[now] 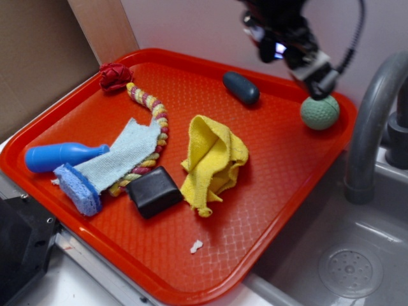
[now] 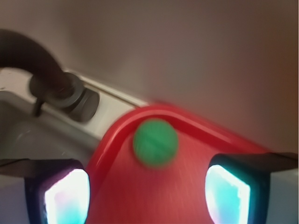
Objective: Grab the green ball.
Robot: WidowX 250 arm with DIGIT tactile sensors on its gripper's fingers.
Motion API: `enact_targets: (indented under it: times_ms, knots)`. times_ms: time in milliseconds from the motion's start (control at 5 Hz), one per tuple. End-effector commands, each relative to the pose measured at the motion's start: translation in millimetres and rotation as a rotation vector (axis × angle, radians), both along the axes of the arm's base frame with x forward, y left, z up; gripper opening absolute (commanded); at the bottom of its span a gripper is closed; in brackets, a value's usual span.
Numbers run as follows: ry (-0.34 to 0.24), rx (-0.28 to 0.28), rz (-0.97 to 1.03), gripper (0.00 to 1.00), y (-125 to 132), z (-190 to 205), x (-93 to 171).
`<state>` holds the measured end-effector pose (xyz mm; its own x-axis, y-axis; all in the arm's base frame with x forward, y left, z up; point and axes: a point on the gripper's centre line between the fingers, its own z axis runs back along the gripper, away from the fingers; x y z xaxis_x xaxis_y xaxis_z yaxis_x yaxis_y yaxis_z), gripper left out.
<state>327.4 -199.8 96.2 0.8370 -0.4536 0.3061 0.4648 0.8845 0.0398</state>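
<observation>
the green ball point(image 1: 319, 112) point(image 2: 155, 142) sits in the far right corner of the red tray point(image 1: 274, 191) point(image 2: 117, 135), close to its raised rim. the gripper point(image 1: 320, 86) point(image 2: 147, 189) hovers just above it — fingers spread wide, holding nothing — with bare tray around the ball.

Soft even light, blurred wrist view

Wrist view blurred; hand point(image 2: 149, 186) fingers cut off by bottom edge.
</observation>
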Motion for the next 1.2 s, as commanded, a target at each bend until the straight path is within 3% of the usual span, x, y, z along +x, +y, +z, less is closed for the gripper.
enact_targets:
  times_ms: [0, 200, 400, 600, 800, 1000]
  knots:
    - [0.002, 0.018, 0.005, 1.0, -10.9, -27.7, 25.3]
    - [0.027, 0.027, 0.022, 1.0, -12.8, -33.2, 25.8]
    - [0.062, -0.004, 0.066, 0.0, -7.8, -33.8, 25.9]
    - [0.057, -0.019, 0.113, 0.0, -3.2, -29.4, 21.2]
    - [-0.018, -0.073, 0.151, 0.0, 14.7, 10.3, 4.0]
    - [-0.062, -0.124, 0.245, 0.0, 52.5, 58.9, -18.0]
